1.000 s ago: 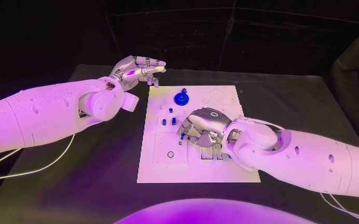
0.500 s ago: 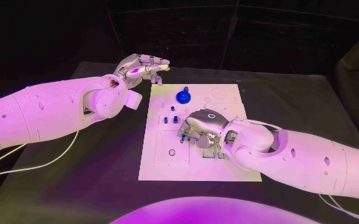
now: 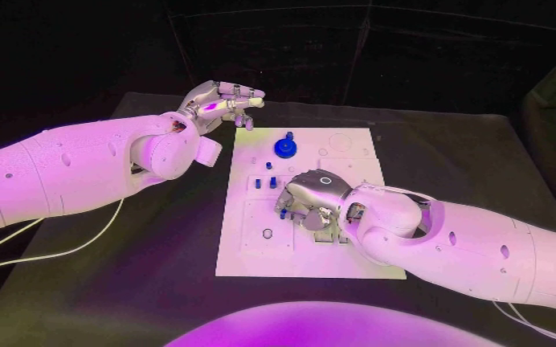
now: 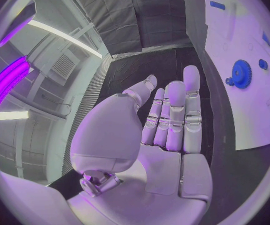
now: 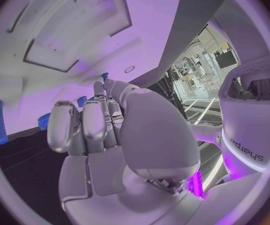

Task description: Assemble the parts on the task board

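Head view: white task board (image 3: 304,251) flat on black bench (image 3: 139,283), near centre. Blue geared wheel (image 3: 283,149) standing at far end of board, small blue gear beside it. Small blue pegs (image 3: 265,183) in a cluster mid-board, some upright in holes.

Right hand (image 3: 312,201) low over mid-board, palm down, fingers curled toward a small blue peg (image 3: 282,213) at their tips. Cannot tell whether gripped or merely touched; contact spot covered by hand. Right wrist view: fingers (image 5: 84,127) bunched together, blue bits peeking past them, nothing clearly pinched.

Left hand (image 3: 218,104) raised off far left corner of board, fingers extended and apart, holding nothing. Left wrist view: same hand (image 4: 169,130) empty, wheel (image 4: 240,74) to right of fingers.

Handling, by judgement: pegs likely light, rigid, smooth plastic; prone to tipping or rolling. Best taken by fingertips across the shaft, kept upright. Wheel best pinched at rim.

Board recesses under right hand hidden.
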Action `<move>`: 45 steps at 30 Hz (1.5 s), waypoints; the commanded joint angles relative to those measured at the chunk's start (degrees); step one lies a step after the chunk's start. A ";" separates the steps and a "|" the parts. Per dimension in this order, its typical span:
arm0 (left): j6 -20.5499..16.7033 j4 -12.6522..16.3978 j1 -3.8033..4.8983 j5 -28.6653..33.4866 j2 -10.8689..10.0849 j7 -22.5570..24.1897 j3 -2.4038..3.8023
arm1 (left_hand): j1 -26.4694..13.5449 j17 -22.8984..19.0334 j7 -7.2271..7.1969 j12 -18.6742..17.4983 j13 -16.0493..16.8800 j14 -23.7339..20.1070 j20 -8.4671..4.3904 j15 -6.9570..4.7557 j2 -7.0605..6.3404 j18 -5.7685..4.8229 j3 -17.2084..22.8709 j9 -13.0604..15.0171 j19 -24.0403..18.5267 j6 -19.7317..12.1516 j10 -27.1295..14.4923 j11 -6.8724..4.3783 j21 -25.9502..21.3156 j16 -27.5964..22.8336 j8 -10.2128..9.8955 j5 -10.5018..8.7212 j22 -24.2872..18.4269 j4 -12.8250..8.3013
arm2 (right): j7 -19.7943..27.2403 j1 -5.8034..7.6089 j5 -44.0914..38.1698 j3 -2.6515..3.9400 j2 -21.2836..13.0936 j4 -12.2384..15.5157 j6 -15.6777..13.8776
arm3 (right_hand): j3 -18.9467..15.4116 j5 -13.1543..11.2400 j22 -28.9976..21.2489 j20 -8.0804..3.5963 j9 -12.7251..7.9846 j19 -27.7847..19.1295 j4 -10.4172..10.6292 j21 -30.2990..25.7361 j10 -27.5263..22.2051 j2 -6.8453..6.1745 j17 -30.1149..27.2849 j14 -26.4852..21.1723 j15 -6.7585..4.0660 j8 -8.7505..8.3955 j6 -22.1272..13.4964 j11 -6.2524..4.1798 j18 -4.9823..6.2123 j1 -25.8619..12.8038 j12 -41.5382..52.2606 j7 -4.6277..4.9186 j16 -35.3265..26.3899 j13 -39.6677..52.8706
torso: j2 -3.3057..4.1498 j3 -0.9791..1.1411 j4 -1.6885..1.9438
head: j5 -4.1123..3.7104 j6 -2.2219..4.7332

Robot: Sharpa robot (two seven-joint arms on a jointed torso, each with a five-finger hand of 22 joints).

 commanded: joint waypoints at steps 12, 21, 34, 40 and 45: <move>1.54 -0.29 0.09 0.26 -0.01 -0.83 0.04 | -0.30 -0.18 0.39 0.31 -0.12 -0.27 0.31 0.27 0.46 0.17 -0.04 -0.04 0.06 -0.18 -0.25 0.55 -0.20 -0.20 0.40 0.08 -0.16 0.43 | -0.69 0.01 -1.13 0.01 0.03 0.40 1.19 | -0.04 0.22 0.09 0.01 0.07 0.27 -0.45 0.33 0.28 0.19 0.07 1.54 -0.04 -0.12 0.21 0.17 -0.46 -0.55 -0.20 0.27 0.24 0.02 | -0.05 0.01 0.00 | 0.13 -0.17; 1.58 -0.23 0.09 0.26 -0.08 -0.96 0.04 | -0.30 -0.18 0.39 0.31 -0.12 -0.27 0.31 0.27 0.46 0.17 -0.04 -0.04 0.06 -0.18 -0.25 0.55 -0.20 -0.20 0.40 0.08 -0.16 0.43 | -1.71 0.01 -2.10 0.01 0.38 0.18 3.43 | -1.23 0.83 -0.19 0.11 0.02 -0.06 -0.85 0.16 -0.07 -0.64 -0.42 1.41 0.07 -0.25 -0.19 0.26 -0.38 -2.52 -0.56 0.30 0.12 -0.03 | 0.01 -0.03 -0.04 | 0.14 -0.29; 1.65 -0.26 0.10 0.26 -0.24 -1.17 0.04 | -0.37 -0.29 0.41 0.34 -0.15 -0.31 0.35 0.31 0.49 0.17 -0.07 -0.03 0.13 -0.27 -0.33 0.58 -0.22 -0.23 0.46 0.08 -0.21 0.48 | -1.20 0.01 -2.15 0.01 0.50 0.11 1.42 | -4.60 1.39 -4.54 1.06 -0.26 -3.35 -0.46 -2.55 -6.47 -2.63 -3.43 0.43 1.38 -0.56 -3.34 1.73 0.57 -6.37 -2.77 1.34 -1.84 -0.53 | -0.09 0.01 -0.05 | 0.26 -0.32; 1.73 -0.29 0.10 0.26 -0.24 -1.28 0.04 | -0.37 -0.29 0.41 0.34 -0.15 -0.31 0.35 0.31 0.49 0.17 -0.07 -0.03 0.13 -0.27 -0.33 0.58 -0.22 -0.23 0.46 0.08 -0.21 0.48 | -0.22 0.00 -1.34 0.01 0.18 0.34 -3.93 | -8.70 1.49 -12.98 2.09 -0.18 -9.34 -1.00 -8.39 -13.06 -2.27 -12.80 -2.68 2.20 -0.42 -7.27 2.84 2.42 -6.47 -1.72 2.09 -9.00 -0.25 | -0.07 0.02 -0.05 | 0.11 -0.03; 1.81 -0.35 0.10 0.26 -0.25 -1.37 0.04 | -0.37 -0.29 0.41 0.34 -0.15 -0.31 0.35 0.31 0.49 0.17 -0.07 -0.03 0.13 -0.27 -0.33 0.58 -0.22 -0.23 0.46 0.08 -0.21 0.48 | 1.52 0.01 1.11 0.03 -1.91 2.15 -8.56 | -9.80 1.73 -12.84 2.02 -0.12 -8.83 -1.08 -8.43 -12.10 -1.51 -13.02 -2.36 2.02 -0.34 -7.57 2.62 2.35 -6.20 0.01 1.99 -8.77 0.00 | -0.12 0.03 -0.06 | -0.24 0.40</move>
